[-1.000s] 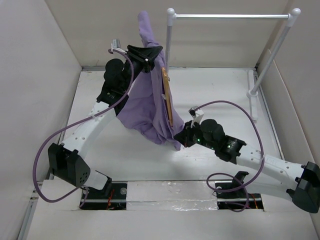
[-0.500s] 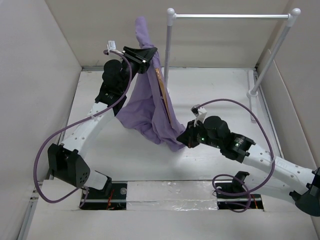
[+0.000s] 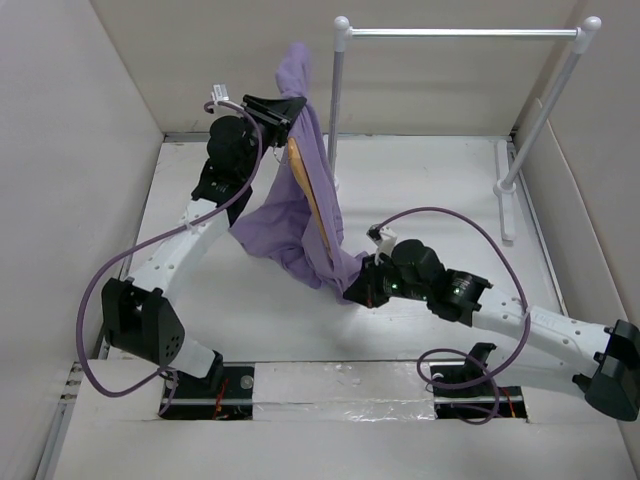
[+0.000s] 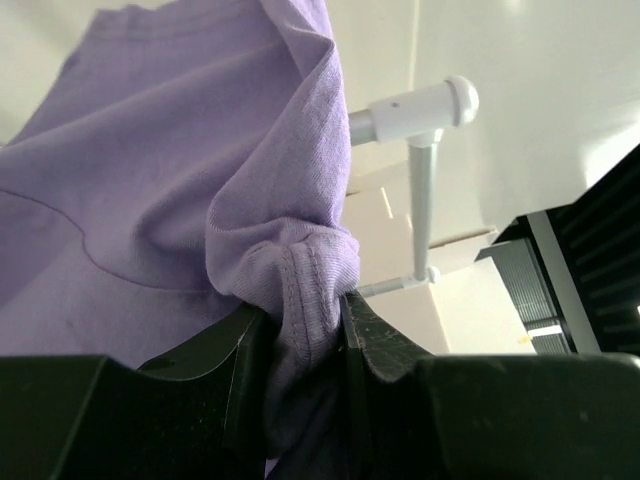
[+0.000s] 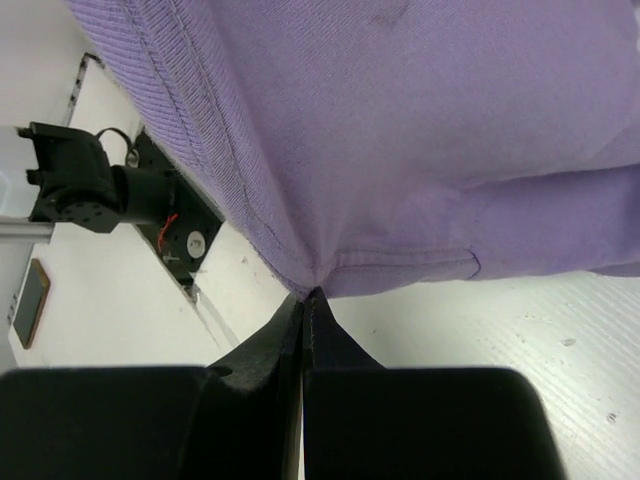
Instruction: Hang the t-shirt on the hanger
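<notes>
Your left gripper is up high, just beside the left post of the clothes rail. Its jaws are squeezed down on a bunched wad of the t-shirt. The left wrist view shows purple cloth with a stitched edge crammed between the fingers, only the cloth's thickness keeping them apart.

From there the t-shirt drapes down and away from the rail, toward the arm bases, over the table. It isn't touching the rail. The hanger sits inside the cloth, tilted, with just a strip of its wood showing through an opening. It's a bit in front of that same left post. I can't make out the hook.

Your right gripper is well in front of the rail, at the shirt's low end. Its jaws are pinched practically closed on a corner of the hem.
</notes>
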Controlling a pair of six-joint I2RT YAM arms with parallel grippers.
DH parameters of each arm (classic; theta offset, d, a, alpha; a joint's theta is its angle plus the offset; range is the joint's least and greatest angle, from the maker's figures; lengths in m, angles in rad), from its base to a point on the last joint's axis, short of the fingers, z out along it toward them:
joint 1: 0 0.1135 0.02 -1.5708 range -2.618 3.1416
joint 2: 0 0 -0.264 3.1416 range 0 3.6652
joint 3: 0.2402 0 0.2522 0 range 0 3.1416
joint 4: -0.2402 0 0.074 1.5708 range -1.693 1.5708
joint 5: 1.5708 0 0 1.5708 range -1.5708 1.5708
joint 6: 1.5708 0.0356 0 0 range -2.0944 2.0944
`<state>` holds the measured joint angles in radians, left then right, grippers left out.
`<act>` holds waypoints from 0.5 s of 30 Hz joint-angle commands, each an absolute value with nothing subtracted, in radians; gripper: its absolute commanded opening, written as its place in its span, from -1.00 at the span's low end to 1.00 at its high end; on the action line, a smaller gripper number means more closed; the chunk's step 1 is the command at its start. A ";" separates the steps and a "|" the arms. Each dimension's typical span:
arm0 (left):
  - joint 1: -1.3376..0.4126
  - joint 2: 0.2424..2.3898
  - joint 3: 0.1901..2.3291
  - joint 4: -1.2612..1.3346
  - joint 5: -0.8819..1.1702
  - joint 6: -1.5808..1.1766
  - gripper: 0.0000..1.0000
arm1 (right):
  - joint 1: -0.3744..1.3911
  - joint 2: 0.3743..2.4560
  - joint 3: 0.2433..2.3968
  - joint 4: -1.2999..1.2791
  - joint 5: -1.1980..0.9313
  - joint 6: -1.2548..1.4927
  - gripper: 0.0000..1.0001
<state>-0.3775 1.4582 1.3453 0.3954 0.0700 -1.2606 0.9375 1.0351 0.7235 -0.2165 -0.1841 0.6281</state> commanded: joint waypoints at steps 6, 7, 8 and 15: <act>-0.325 1.437 1.479 0.549 0.035 -1.327 -1.00 | 0.905 1.072 0.742 -0.442 -0.035 0.621 -1.00; -0.325 1.424 1.474 0.529 0.038 -1.327 -1.00 | 0.884 1.083 0.747 -0.425 -0.032 0.627 -1.00; -0.325 1.416 1.474 0.516 0.032 -1.328 -1.00 | 0.865 1.095 0.747 -0.407 -0.028 0.638 -1.00; -0.250 1.410 1.572 0.384 0.057 -1.347 -1.00 | 0.769 1.294 0.778 -0.290 -0.061 0.672 -1.00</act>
<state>-0.3050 1.4796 1.4418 0.2409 0.1066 -1.2953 0.7639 1.2346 0.7650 -0.2180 -0.0399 0.6712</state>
